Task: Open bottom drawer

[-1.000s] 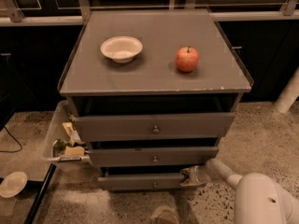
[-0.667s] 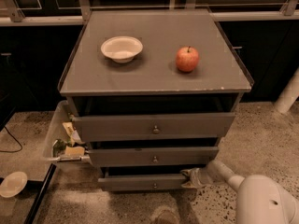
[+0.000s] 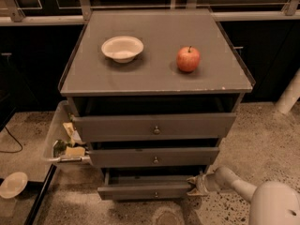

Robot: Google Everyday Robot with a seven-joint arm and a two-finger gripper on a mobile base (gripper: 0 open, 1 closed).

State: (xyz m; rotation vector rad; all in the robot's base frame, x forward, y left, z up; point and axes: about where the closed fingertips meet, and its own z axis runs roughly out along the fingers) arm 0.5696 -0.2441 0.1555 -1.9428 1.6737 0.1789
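The bottom drawer [image 3: 143, 189] is the lowest, slimmest grey front of three, with a small round knob [image 3: 156, 194] at its centre. It stands pulled out a little, with a dark gap above it. My gripper [image 3: 196, 186] reaches in from the lower right on a white arm [image 3: 243, 189] and sits at the drawer's right end, touching the front's corner. The middle drawer [image 3: 154, 156] and the taller top drawer [image 3: 154, 126] also stand slightly out.
A white bowl [image 3: 122, 48] and a red apple [image 3: 188, 59] sit on the cabinet top [image 3: 154, 74]. A clear bin of clutter [image 3: 65, 142] stands at the cabinet's left. A white dish [image 3: 12, 184] lies on the floor at the lower left. A white pipe [image 3: 288, 95] stands at the right.
The arm and gripper have shifted slightly; the bottom drawer stands a little further out than before. Bowl and apple have not moved.
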